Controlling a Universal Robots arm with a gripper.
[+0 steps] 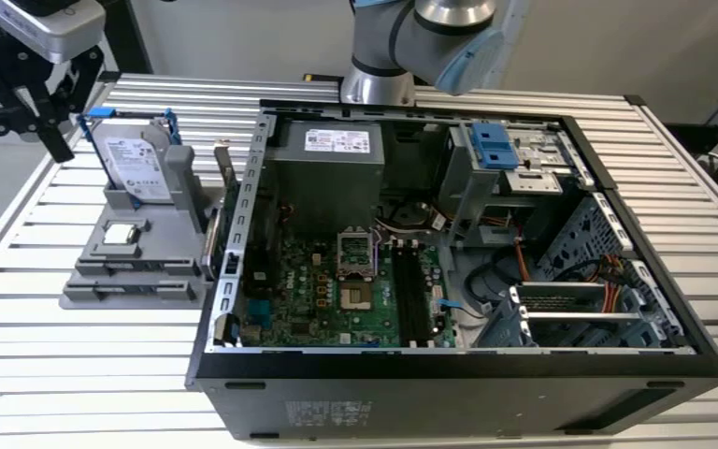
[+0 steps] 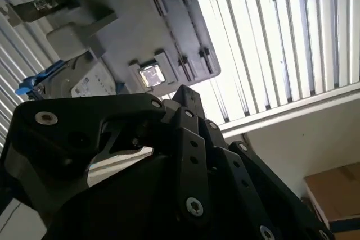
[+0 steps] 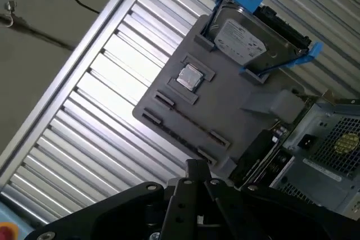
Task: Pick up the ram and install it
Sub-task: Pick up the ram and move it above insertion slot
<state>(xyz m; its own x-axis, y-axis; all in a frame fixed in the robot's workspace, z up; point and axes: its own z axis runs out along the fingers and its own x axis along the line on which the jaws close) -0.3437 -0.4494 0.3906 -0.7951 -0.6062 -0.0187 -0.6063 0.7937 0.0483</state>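
**Claw empty and clear of ram; case near pickup site**

The claw hangs above the counter with its jaws together, carrying nothing. The item nearest it is the drive, just beside the tips and slightly below them. The ram appears to stand on edge in the long slotted rails at the front of the holder, past the chip. The chip lies flat on the holder, below the claw.

Risks, as judged:

1. With the jaws together, a descent onto the ram would strike its top edge instead of straddling it. A thin board could chip or tip.
2. The line from claw to ram passes beside the drive, so a low pass that strays could knock it.
3. One end of the ram points to the case wall, and the claw may foul the sheet metal if it strays that way.
4. The slots sit deep in the case, well apart from the claw. A skewed grip carried there could jam the ram or damage contacts.
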